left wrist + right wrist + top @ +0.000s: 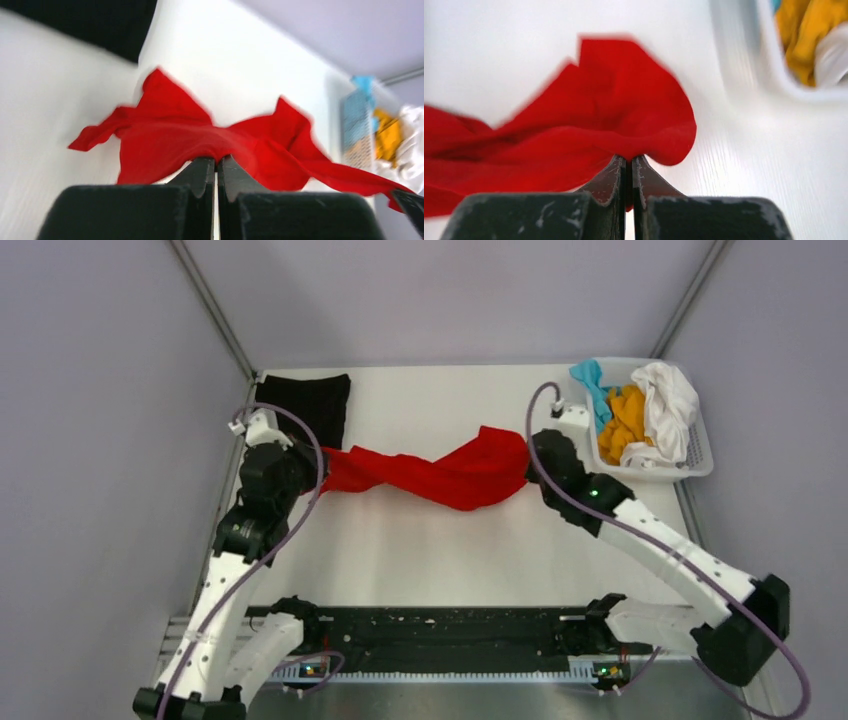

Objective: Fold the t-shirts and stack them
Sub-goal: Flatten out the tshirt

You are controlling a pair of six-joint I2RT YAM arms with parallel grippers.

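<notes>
A bright red t-shirt point(440, 472) hangs twisted between my two grippers across the middle of the table. My left gripper point(318, 470) is shut on its left end, the cloth pinched at the fingertips point(218, 161). At the shirt's right end my right gripper point(528, 468) is shut as well, with red cloth caught between its jaws point(629, 159). The red t-shirt point(200, 140) sags toward the table between the two grips and spreads wide in the right wrist view point(574, 130). A black t-shirt point(310, 402) lies folded flat at the far left corner.
A white slotted basket point(702, 455) stands at the far right and holds white point(668, 405), orange point(625, 420) and teal point(592, 385) shirts. The table edge runs close by the left arm. Grey walls close in the back and sides.
</notes>
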